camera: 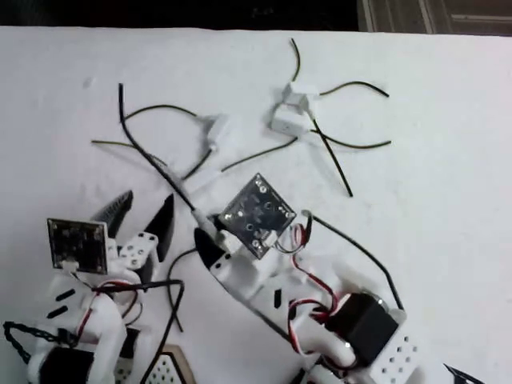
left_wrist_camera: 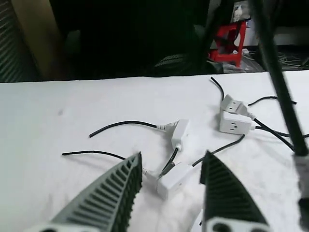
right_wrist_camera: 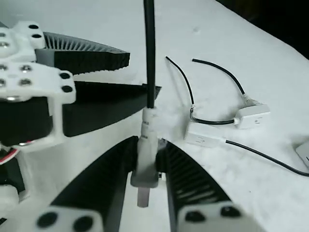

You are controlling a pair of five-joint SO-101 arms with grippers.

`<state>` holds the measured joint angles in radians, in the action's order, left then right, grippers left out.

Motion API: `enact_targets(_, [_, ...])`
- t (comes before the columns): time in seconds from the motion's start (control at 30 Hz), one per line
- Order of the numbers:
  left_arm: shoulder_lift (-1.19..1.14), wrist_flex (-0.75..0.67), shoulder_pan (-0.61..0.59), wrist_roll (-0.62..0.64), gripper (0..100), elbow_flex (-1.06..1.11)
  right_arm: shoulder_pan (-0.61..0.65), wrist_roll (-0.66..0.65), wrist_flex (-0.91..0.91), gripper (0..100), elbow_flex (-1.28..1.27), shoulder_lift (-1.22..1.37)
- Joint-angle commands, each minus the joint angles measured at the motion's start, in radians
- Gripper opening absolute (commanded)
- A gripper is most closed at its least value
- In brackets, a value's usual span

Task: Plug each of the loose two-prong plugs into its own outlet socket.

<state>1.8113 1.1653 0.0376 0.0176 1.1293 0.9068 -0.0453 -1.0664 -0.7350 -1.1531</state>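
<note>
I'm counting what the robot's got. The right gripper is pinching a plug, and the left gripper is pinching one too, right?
Not quite. The left gripper is open and grips nothing, as the left wrist view shows. The right gripper is indeed pinching a plug.
</note>
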Motion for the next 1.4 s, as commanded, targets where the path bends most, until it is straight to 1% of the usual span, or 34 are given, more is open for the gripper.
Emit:
enact_targets(0.0, [-0.001, -0.029, 0.061, 0.003, 10, -0.006, 0.027, 0.011, 0.101, 1.8, -0.058, -0.013])
enact_targets(0.13, [-0.001, -0.025, 0.116, 0.002, 10, -0.006, 0.059, 0.011, 0.199, 1.8, -0.150, -0.013])
enact_targets(0.27, [-0.001, -0.021, 0.156, 0.002, 13, -0.008, 0.058, 0.011, 0.259, 1.8, -0.201, -0.013])
enact_targets(0.33, [-0.001, -0.002, 0.177, -0.003, 14, -0.009, 0.056, 0.011, 0.265, 1.8, -0.210, -0.013])
enact_targets(0.47, [0.012, 0.068, 0.246, -0.094, 14, -0.046, 0.054, 0.011, 0.265, 1.8, -0.221, -0.005])
enact_targets(0.6, [0.013, 0.124, 0.303, -0.106, 14, -0.075, 0.053, 0.011, 0.265, 1.8, -0.236, -0.008])
enact_targets(0.93, [0.013, 0.123, 0.306, -0.109, 14, -0.083, 0.051, 0.012, 0.266, 1.8, -0.269, -0.005])
enact_targets(1.1, [0.013, 0.124, 0.314, -0.195, 14, -0.075, 0.051, 0.012, 0.265, 1.8, -0.276, -0.005])
enact_targets(1.37, [0.013, 0.153, 0.314, -0.198, 14, -0.075, 0.051, 0.012, 0.263, 1.8, -0.288, -0.004])
